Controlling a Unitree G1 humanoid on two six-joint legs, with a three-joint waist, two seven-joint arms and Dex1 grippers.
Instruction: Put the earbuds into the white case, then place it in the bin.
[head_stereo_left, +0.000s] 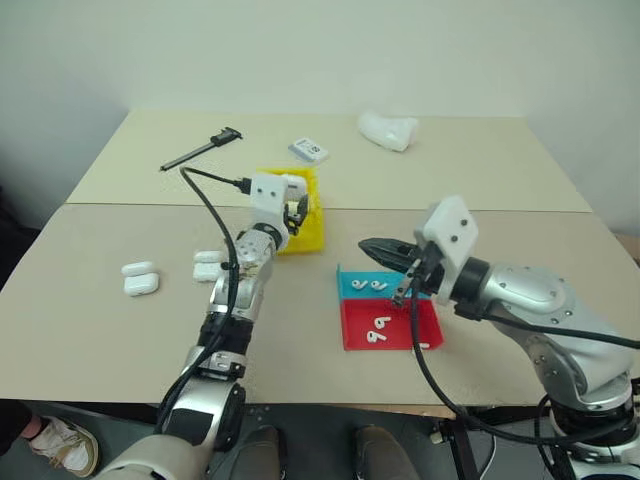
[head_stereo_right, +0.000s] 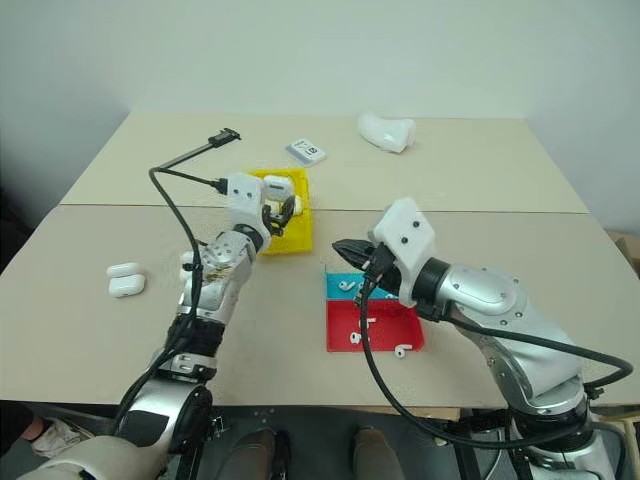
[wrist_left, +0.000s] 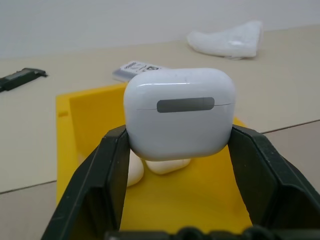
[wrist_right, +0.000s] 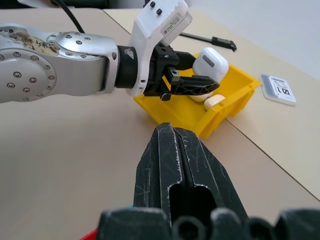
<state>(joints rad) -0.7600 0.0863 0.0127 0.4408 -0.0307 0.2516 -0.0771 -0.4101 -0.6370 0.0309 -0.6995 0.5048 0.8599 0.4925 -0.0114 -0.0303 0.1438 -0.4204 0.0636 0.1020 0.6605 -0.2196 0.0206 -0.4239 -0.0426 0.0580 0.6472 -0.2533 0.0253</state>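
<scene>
Inside bin (wrist_left: 90, 115): white cases (wrist_left: 167, 166); another white case (wrist_left: 179, 112) held above.

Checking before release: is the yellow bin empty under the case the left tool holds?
No. In the left wrist view, white cases already lie in the yellow bin, under the held white case.

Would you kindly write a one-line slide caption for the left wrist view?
The left gripper holds a closed white case over the yellow bin, where other cases already lie.

Head pair overlooks table (head_stereo_left: 90, 330); wrists close — sharing bin (wrist_left: 95, 110).
</scene>
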